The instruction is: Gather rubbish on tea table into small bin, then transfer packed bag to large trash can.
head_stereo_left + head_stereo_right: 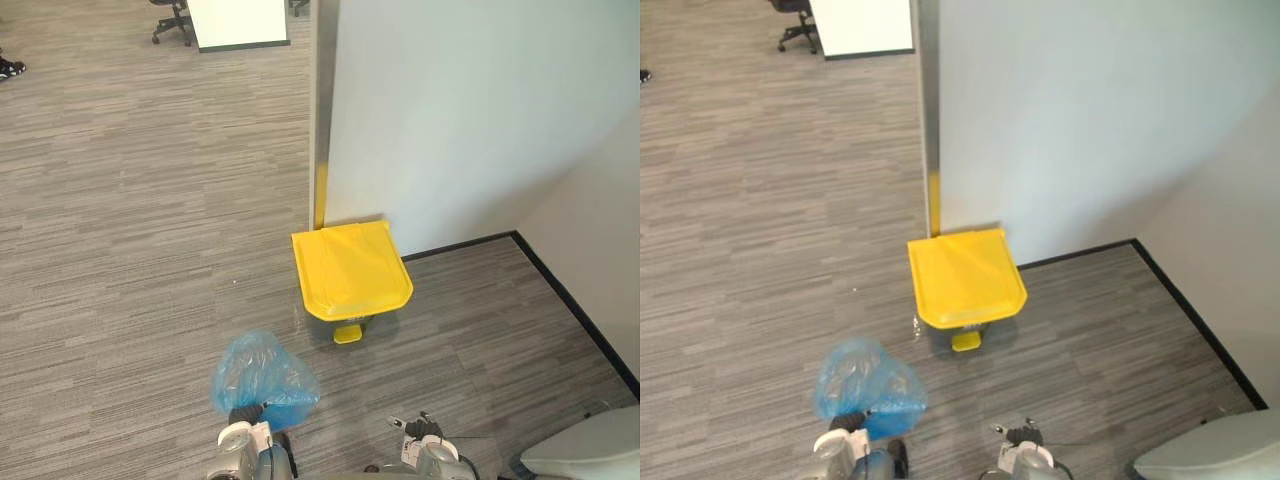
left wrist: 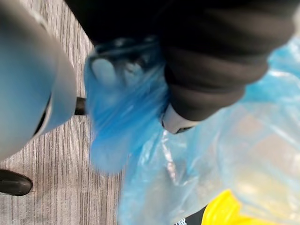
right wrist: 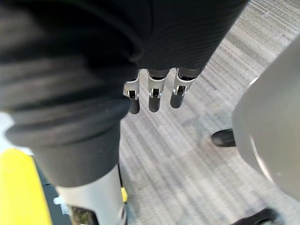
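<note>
Blue bag (image 1: 262,380), seemingly clutched in left hand (image 2: 211,65)

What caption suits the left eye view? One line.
Left robot hand holds a blue bag before a closed yellow bin by the wall.

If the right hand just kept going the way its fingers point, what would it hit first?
Probably the grey carpet floor: the right hand points down at it with nothing between, though depth is unclear.
</note>
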Tool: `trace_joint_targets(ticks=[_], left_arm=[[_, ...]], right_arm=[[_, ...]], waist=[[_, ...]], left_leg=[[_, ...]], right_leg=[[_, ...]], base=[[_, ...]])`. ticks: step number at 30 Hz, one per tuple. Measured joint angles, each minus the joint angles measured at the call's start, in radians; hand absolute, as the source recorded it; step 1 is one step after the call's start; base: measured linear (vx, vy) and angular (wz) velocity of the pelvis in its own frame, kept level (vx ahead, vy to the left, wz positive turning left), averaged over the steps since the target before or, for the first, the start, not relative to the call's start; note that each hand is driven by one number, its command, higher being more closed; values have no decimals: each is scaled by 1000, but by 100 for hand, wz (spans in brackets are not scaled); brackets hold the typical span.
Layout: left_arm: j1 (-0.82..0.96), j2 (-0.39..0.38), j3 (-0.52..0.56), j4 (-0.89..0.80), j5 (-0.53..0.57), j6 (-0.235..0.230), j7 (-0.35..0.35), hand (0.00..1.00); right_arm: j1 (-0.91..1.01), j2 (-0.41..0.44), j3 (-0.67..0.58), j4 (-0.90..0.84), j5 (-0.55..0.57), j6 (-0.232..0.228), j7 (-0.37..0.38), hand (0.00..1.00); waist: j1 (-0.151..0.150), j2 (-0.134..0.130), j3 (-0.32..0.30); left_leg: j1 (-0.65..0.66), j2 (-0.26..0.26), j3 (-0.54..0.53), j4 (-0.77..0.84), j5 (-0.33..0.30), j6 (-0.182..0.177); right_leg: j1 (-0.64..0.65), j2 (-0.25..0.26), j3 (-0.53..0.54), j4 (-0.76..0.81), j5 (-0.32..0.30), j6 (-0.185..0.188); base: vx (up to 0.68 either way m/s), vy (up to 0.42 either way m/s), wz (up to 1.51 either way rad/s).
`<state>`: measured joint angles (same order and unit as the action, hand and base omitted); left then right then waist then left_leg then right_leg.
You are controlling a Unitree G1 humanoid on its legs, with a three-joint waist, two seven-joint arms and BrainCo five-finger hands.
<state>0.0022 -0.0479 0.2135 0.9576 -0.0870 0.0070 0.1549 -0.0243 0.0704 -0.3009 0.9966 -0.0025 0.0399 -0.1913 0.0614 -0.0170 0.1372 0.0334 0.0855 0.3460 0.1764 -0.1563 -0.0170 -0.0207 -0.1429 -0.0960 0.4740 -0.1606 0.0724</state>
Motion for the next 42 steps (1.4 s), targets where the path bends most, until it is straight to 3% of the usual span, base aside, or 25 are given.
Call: trace_joint_targets(ticks=[1,2,5,8,9,10,11,14,15,18,19,21,23,28,33,39,41,42], left_arm=[[2,6,-12,6,0,0,0,100],[1,13,-18,11,0,1,1,100],[2,35,-16,27,0,1,16,100],[8,46,-14,36,0,2,17,100],[8,48,-15,38,0,1,17,100],[9,56,-16,38,2,0,15,100],[-1,56,-12,58,6,1,16,100],[1,24,6,66,7,-1,15,100],[2,22,6,66,7,0,15,100],[-9,4,5,55,7,1,12,100],[-5,-12,5,26,8,0,3,100],[-4,-16,6,32,8,7,-1,100],[-13,-6,5,33,9,28,16,100],[-13,-2,3,57,27,20,13,100],[-7,9,6,57,29,20,13,100],[2,14,8,75,28,19,14,100],[10,11,8,75,27,19,14,100],[8,11,9,74,27,19,14,100]], right_arm=[[0,-1,3,-5,-1,-1,2,0],[0,-5,2,-4,-2,-4,2,0],[-2,-6,3,-2,-37,-3,6,0],[-13,-7,1,0,-39,-3,8,0],[-16,-6,1,2,-39,-3,11,0],[-11,-6,1,8,-39,-3,15,0],[-16,-14,-10,12,-39,-4,17,0],[-24,-47,-33,27,-38,-4,14,0],[-22,-47,-38,34,-37,-4,14,0],[-14,-47,-36,40,-36,-3,13,0],[-1,-34,-30,39,-35,-1,13,0],[-1,-36,-49,40,-34,1,9,0],[2,-38,-49,40,-34,10,-9,0],[4,-34,-51,39,-34,6,3,0],[6,-33,-71,41,-35,1,7,0],[9,-40,-70,42,-35,0,8,0],[5,-49,-68,41,-36,-1,8,0],[-2,-51,-64,38,-36,-1,7,0]], waist=[[-3,-1,0],[-8,5,6],[-11,-2,2],[-20,5,6],[-25,4,6],[-27,-15,0],[-30,-9,12],[-25,48,1],[-28,50,0],[-31,38,3],[-19,22,-7],[-23,32,-15],[-20,19,-22],[-24,21,-30],[-24,19,-32],[-24,35,-39],[-23,46,-33],[-21,46,-23]], left_leg=[[34,-13,5,-22,-7,7],[53,-18,6,-29,-14,13],[110,-21,-3,-62,-26,15],[126,3,-36,-72,-37,-4],[127,9,-58,-71,-44,-18],[127,-8,-86,-71,-49,-28],[145,-5,-124,-72,-59,-44],[144,37,-173,-70,-63,-53],[143,46,-179,-66,-59,-60],[96,70,-191,63,-74,-90],[22,113,-106,210,-124,-87],[47,93,-79,71,-110,-78],[67,60,-63,53,-108,-79],[111,15,-25,2,-103,-70],[133,-5,-25,2,-103,-70],[171,-8,-26,0,-104,-70],[182,-5,-28,3,-104,-70],[199,-12,-30,0,-105,-67]], right_leg=[[-57,-21,4,137,21,26],[-96,-39,-1,216,25,27],[-157,-57,-69,295,-52,9],[-189,-4,-105,118,-76,-1],[-190,27,-90,-4,-44,-8],[-181,44,-62,-130,38,-20],[-153,55,-60,-146,82,-52],[-113,95,-86,-196,67,-65],[-103,99,-100,-203,60,-69],[-37,104,-135,-259,57,-70],[14,101,-147,-318,70,-73],[5,108,-130,-329,83,-53],[12,92,-103,-356,103,-33],[18,61,-53,-375,119,-7],[26,47,-35,-375,122,-7],[50,45,-31,-361,123,-6],[17,36,-35,-263,110,-6],[-35,14,-43,-125,85,-4]], base=[[182,154,-18],[226,136,0],[216,27,16],[184,-99,27],[245,-206,47],[287,-226,49],[251,-167,39],[222,-146,12],[179,-113,24],[149,-49,42],[151,116,23],[118,153,-9],[67,148,-21],[17,128,-31],[32,60,-7],[17,27,-11],[3,50,0],[-30,36,18]])
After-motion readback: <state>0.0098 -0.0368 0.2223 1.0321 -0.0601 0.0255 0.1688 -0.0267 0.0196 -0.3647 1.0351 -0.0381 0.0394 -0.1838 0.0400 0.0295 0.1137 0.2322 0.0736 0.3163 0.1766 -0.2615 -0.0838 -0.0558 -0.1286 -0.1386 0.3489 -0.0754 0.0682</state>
